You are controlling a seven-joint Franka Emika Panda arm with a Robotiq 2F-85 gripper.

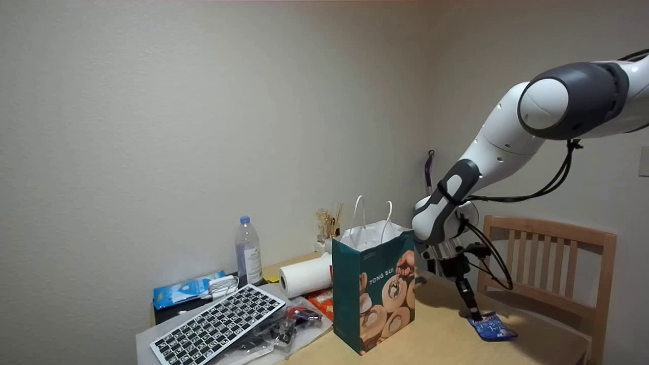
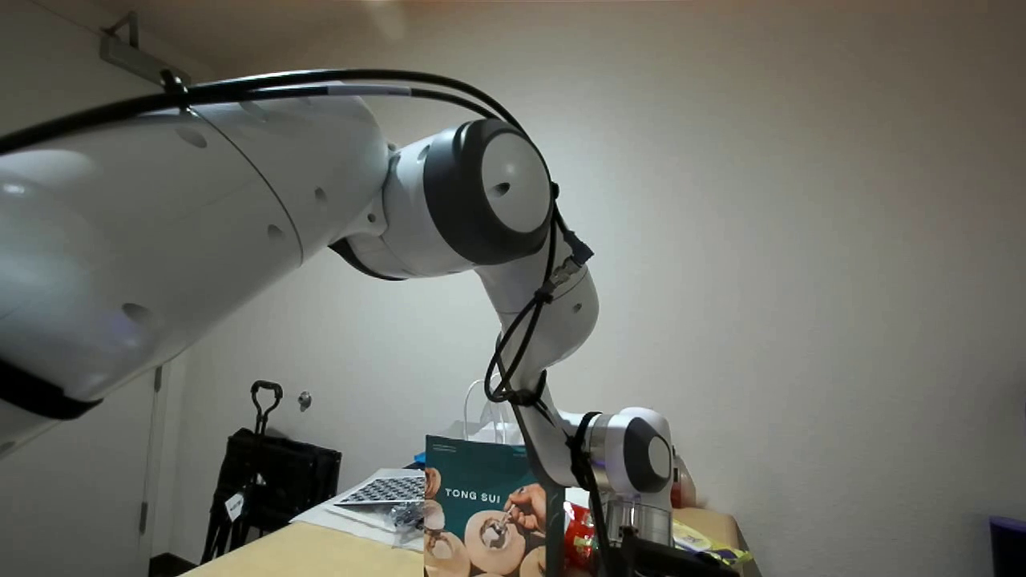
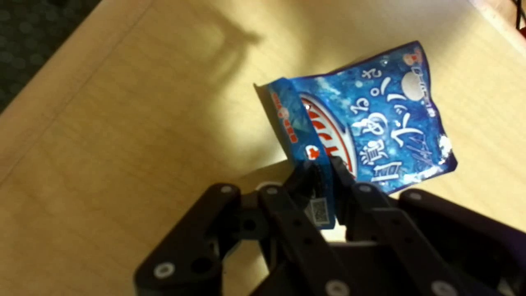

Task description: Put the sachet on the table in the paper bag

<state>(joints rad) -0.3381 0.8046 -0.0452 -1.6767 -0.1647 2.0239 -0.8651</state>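
Hand (image 3: 323, 177), closed, pinches the packet (image 3: 370, 123) by its bent edge, lower centre of the wrist view; best lift it above the bag (image 1: 374, 289) before crossing.

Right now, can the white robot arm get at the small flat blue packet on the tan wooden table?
Seemingly yes: in the wrist view its black fingers look closed on one edge of the small flat blue packet, with nothing visible in the way.

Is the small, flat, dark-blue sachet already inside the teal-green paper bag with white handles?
No, in an exterior view the sachet is outside the paper bag, with light tan wooden tabletop visible between them.
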